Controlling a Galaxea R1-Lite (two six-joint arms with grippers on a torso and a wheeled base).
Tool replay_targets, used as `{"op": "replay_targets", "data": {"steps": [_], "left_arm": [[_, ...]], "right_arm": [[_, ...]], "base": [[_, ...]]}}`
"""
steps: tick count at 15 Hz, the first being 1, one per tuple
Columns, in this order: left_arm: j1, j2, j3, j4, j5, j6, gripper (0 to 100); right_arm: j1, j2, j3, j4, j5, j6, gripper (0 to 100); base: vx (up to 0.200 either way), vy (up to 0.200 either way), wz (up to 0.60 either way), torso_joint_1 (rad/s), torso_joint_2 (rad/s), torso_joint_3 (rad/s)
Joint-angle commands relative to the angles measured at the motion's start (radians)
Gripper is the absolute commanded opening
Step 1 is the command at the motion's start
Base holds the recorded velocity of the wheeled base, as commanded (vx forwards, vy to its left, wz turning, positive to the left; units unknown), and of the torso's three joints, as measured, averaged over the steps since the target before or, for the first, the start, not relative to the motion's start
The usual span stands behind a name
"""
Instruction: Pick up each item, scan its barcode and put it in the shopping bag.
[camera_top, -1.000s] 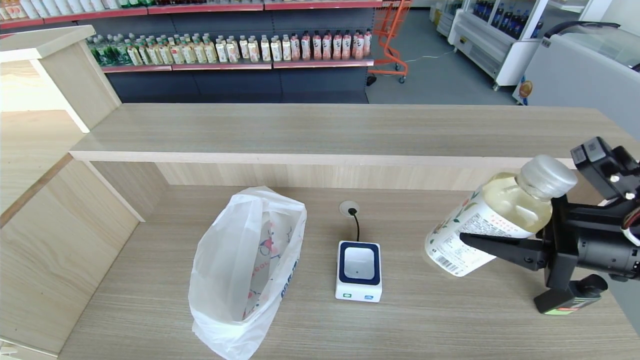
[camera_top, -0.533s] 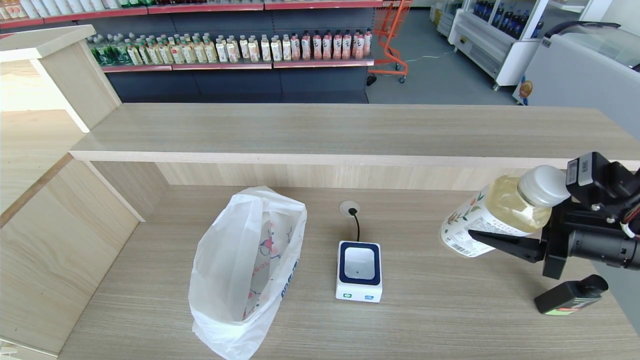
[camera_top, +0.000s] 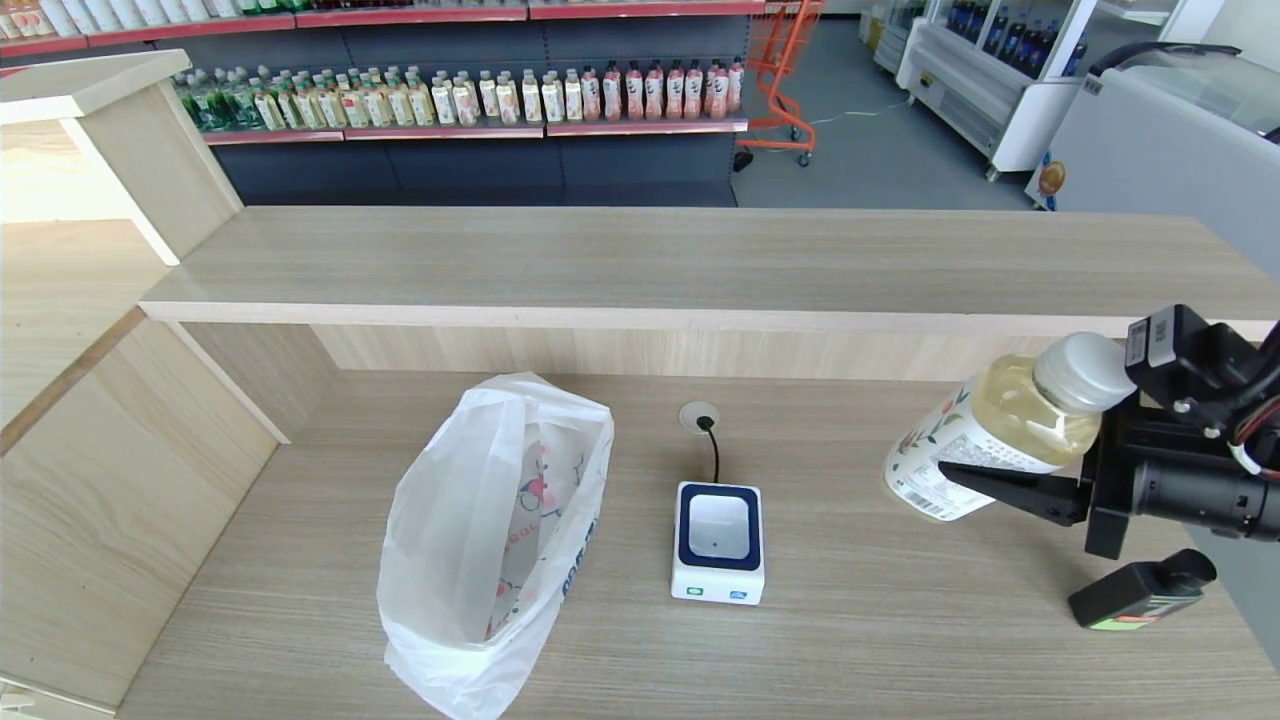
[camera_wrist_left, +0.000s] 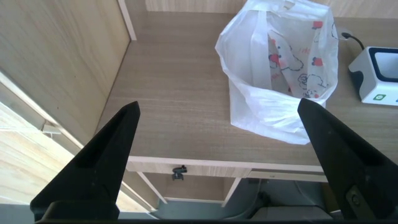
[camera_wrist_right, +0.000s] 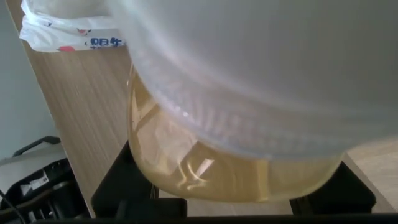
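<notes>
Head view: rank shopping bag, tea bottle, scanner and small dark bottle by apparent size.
1. shopping bag
2. tea bottle, though it is held up nearer the camera, so its lead over the scanner is unsure
3. scanner
4. small dark bottle

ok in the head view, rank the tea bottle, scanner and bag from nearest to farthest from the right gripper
1. tea bottle: held in the jaws of the right gripper, far right.
2. scanner: middle of the counter.
3. bag: farthest, on the left.
</notes>
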Motion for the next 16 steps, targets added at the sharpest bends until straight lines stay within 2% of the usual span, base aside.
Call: {"op": "replay_targets", "data": {"steps": [1,5,6,11,14,16], "left_arm": [[0.0,0.0,0.0,0.0,0.0,0.0,100],[0.0,0.0,0.0,0.0,0.0,-0.002,100],[0.0,0.0,0.0,0.0,0.0,-0.002,100],[-0.001,0.0,0.0,0.0,0.0,0.001,100],[0.0,0.0,0.0,0.0,0.0,-0.002,100],[0.0,0.0,0.0,0.0,0.0,-0.002,100]], "right_arm": [[-0.001,0.007,0.001,-0.002,-0.001,0.018,0],[-0.017,0.037,0.006,-0.002,-0.001,0.028,0],[-0.017,0.039,0.008,0.0,-0.007,0.071,0],[-0.041,0.071,0.006,0.0,-0.007,0.123,0],[-0.04,0.068,0.008,-0.002,-0.005,0.254,0],[-0.04,0.082,0.003,-0.002,-0.005,0.269,0]], "base": [[-0.2,0.0,0.0,-0.007,0.0,0.007],[-0.2,0.0,0.0,0.006,0.01,0.0],[-0.2,0.0,0.0,-0.007,0.0,0.002],[0.0,0.0,0.0,0.0,0.0,0.0],[0.0,0.2,0.0,0.002,0.0,0.004],[0.0,0.2,0.0,-0.003,0.0,0.005]]}}
